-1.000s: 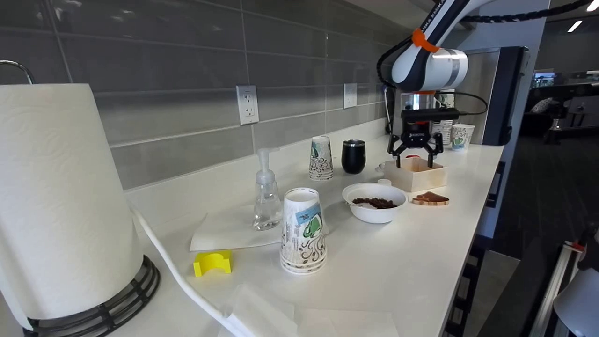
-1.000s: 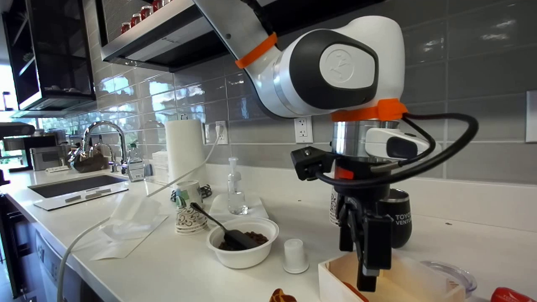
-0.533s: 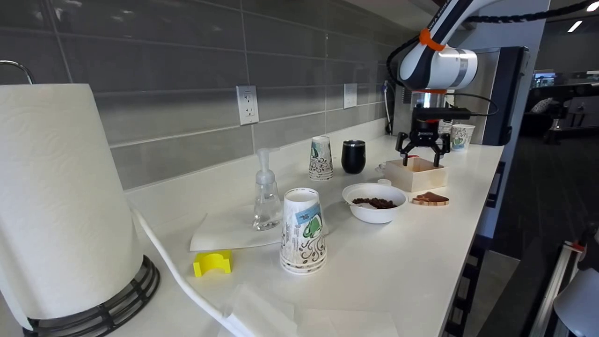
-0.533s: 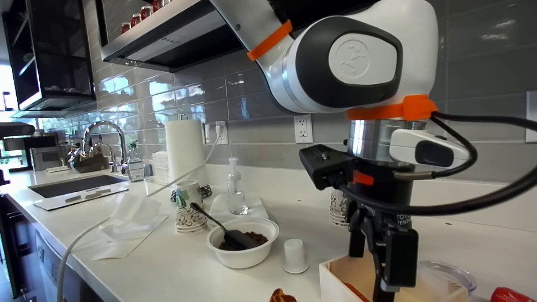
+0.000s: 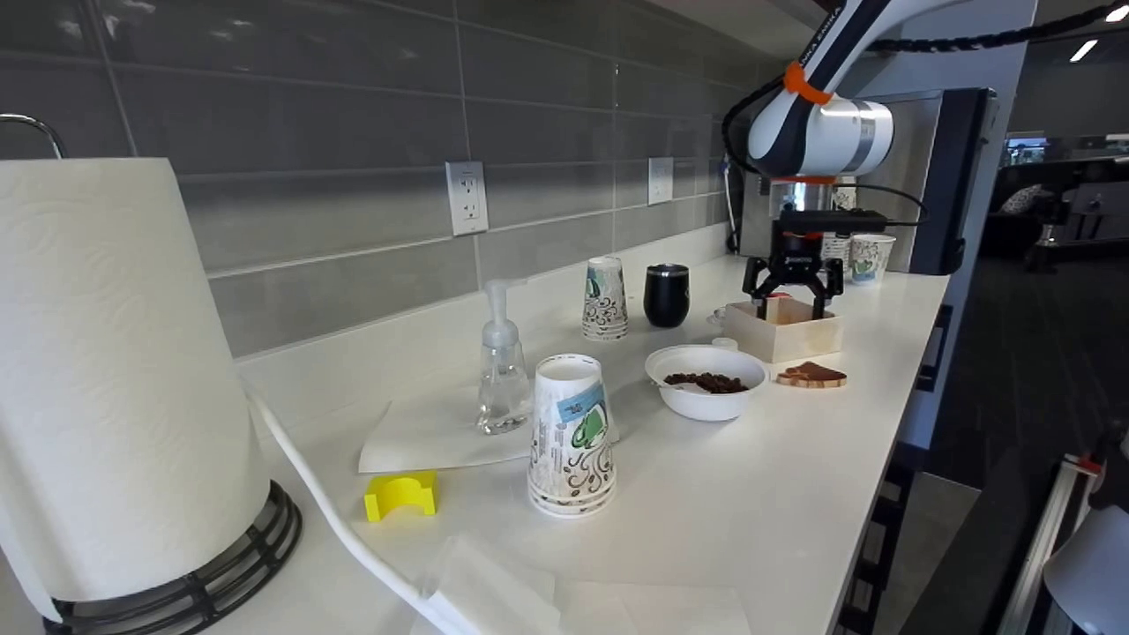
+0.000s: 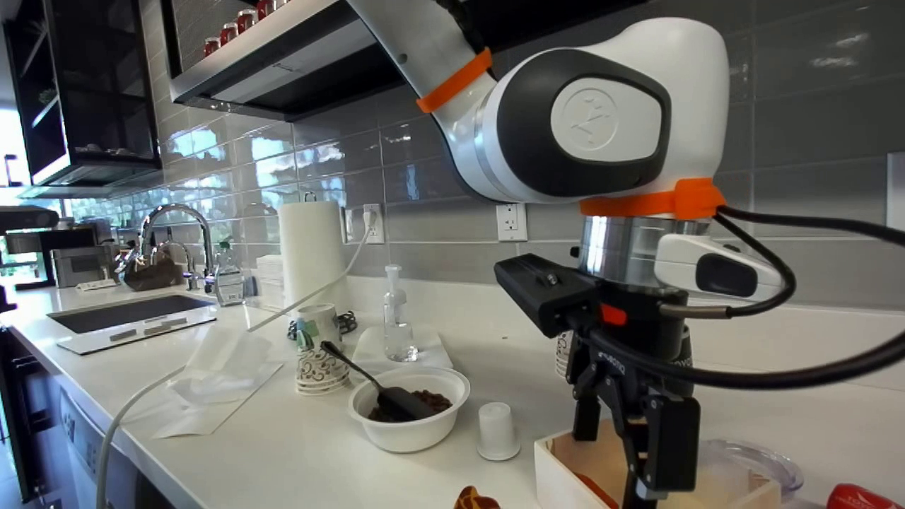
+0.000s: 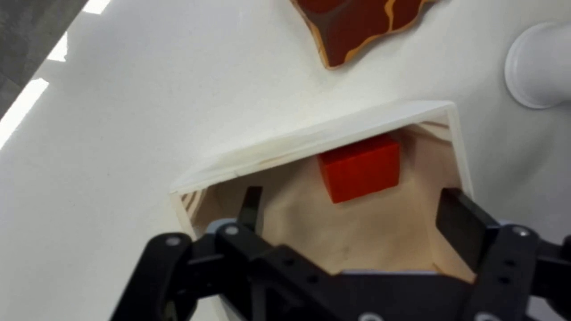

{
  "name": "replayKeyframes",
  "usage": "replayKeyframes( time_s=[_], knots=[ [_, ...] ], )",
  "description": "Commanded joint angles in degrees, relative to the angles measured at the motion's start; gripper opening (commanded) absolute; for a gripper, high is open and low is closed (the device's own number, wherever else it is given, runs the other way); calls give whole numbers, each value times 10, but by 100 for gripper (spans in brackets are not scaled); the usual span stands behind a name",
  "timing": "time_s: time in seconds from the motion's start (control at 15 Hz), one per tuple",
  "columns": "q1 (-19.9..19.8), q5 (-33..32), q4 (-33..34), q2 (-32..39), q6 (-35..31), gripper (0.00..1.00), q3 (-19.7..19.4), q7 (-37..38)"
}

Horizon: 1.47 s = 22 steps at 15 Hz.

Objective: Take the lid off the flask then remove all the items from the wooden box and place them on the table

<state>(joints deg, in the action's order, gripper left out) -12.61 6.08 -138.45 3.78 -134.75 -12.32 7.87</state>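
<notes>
Compared with half a second ago, the gripper [image 5: 790,313] sits lower, its fingers [image 7: 464,227] reaching into the wooden box [image 5: 781,341], which seems nudged slightly. The fingers stand wide apart and pinch nothing. In the wrist view a red block [image 7: 363,171] lies inside at one o'clock, close to the twelve o'clock wall. The lid [image 6: 763,461] appears already off, at two o'clock from the box in an exterior view; the flask [image 5: 666,297] stands at ten o'clock from the box in an exterior view. So emptying the box looks like the step in hand, and the next move likely calls for shifting toward twelve o'clock, closing on the block and setting it on the table [image 5: 741,494]. Whether the three o'clock finger clears the wall is hard to tell, and the gripper's body hides the box's six o'clock end
</notes>
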Motion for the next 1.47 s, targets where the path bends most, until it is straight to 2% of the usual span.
replayKeyframes(
  time_s=[0.0,0.67,0.73,0.8,1.27,1.4],
  knots=[
    [6,1,0,11,-3,100,7,-16],
    [9,-18,-1,30,-12,100,5,-3],
    [10,-24,-2,32,-15,75,5,1],
    [11,-29,-2,34,-16,73,5,3],
    [19,-62,-5,39,-22,19,3,37],
    [20,-70,-4,35,-21,19,2,48]
  ],
)
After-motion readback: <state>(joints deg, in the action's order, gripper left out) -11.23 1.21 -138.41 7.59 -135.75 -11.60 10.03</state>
